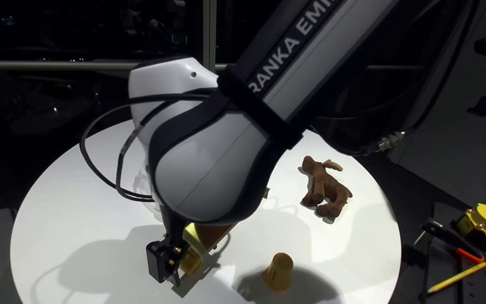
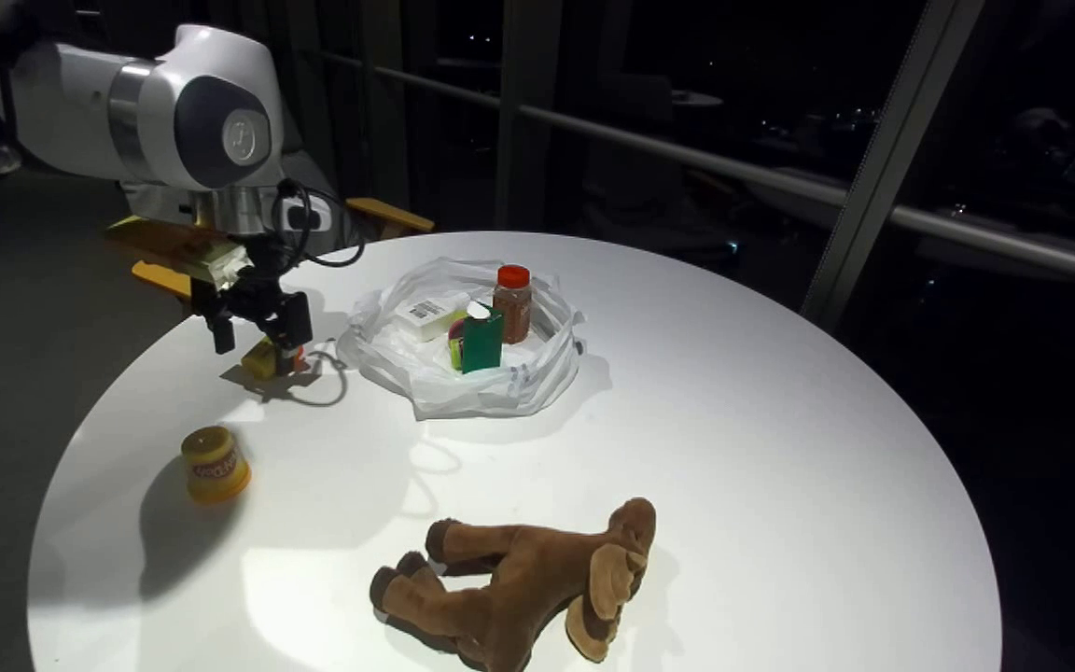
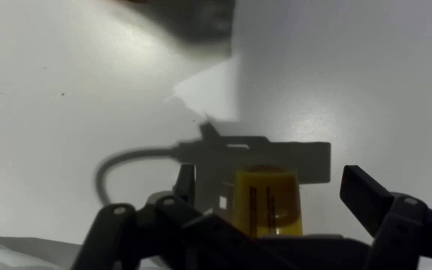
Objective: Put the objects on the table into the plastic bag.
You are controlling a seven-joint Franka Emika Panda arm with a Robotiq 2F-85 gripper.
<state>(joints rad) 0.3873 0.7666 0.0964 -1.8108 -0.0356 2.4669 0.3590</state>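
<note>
The yellow cup rests on the desk between the spread jaws, probably so that closing can pinch its sides. The plastic bag near it has its mouth wide, I think for easy dropping; a second cup and a plush toy lie apart.

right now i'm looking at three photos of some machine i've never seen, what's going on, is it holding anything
That's a robot arm. Two pictures look in from outside; the third looks down from the arm itself. Its open end effector has gaps either side of a yellow tub, so nothing is held. On the round white table are a second yellow tub, a brown plush animal and a plastic bag with a red-capped bottle and a green container inside.
</note>
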